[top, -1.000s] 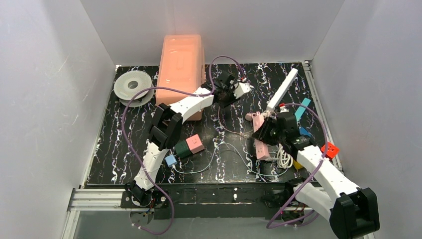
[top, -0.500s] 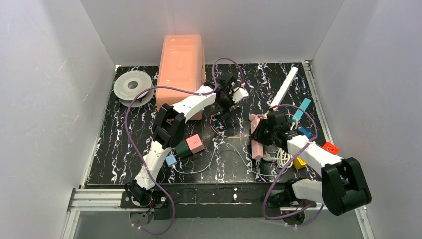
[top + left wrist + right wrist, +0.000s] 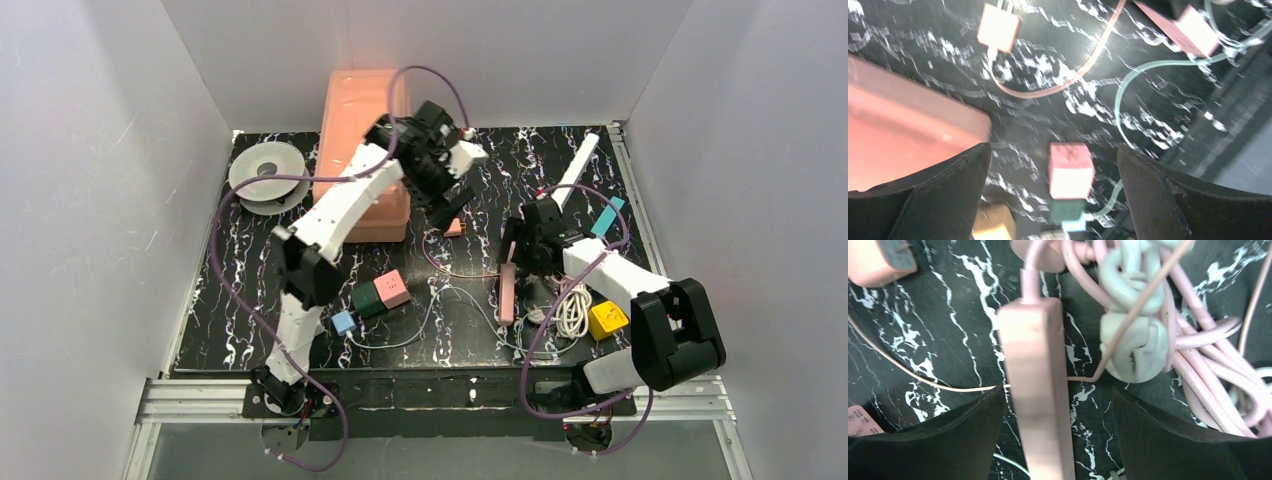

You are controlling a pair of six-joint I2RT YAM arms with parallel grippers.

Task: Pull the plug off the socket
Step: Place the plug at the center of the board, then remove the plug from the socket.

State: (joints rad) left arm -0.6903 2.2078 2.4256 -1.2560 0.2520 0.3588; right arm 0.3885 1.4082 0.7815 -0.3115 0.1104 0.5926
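Observation:
The small pink plug (image 3: 455, 228) lies on the black marbled table, its thin pink cord (image 3: 470, 272) running toward the socket. It also shows at the top of the left wrist view as a pale square plug (image 3: 998, 25), apart from the socket. My left gripper (image 3: 447, 205) hangs above it, and in its own view the left gripper (image 3: 1053, 147) is open and holds nothing. The socket, a long pink power strip (image 3: 508, 290), lies on its side. My right gripper (image 3: 1057, 390) straddles the strip (image 3: 1035, 385) with its jaws wide and a gap on the right.
A salmon bin (image 3: 365, 140) stands at the back left beside a grey spool (image 3: 266, 172). Pink, green and blue cubes (image 3: 380, 295) sit left of centre. A bundle of white and pink cable (image 3: 1148, 335) lies right of the strip, with a yellow block (image 3: 607, 319) and a white bar (image 3: 580, 160).
Both grippers have opened. The left arm rose and drew back toward the bin, leaving the plug on the table. The right arm moved down, and the strip now lies on the table.

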